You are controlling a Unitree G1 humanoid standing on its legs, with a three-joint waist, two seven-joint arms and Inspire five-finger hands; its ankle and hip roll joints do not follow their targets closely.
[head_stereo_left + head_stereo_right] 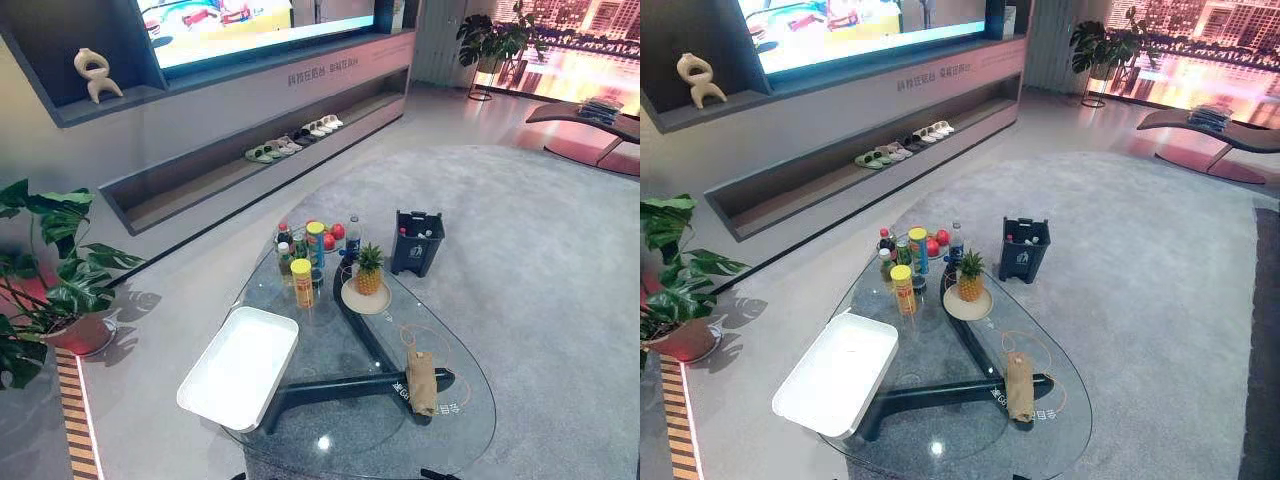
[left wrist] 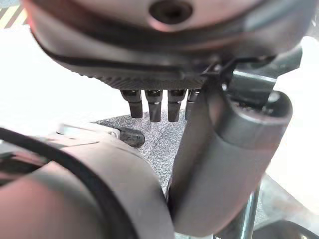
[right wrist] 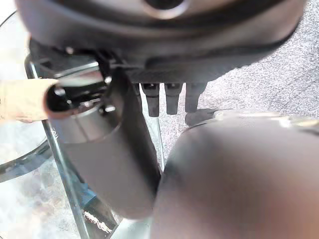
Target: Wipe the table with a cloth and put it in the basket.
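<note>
Your left robot hand (image 2: pixel 164 64) and right robot hand (image 3: pixel 164 50) hang spread, empty; a clumsy grab could slide the cloth (image 1: pixel 421 382) near the right one off the desk (image 1: pixel 340 420).

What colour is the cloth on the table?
The cloth is tan brown, clearest in the left eye view.

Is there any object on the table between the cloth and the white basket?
Nothing visible. The cloth lies on the glass table at its near right, the basket at its near left, with bare glass between. The bottles and the pineapple stand farther back.
</note>
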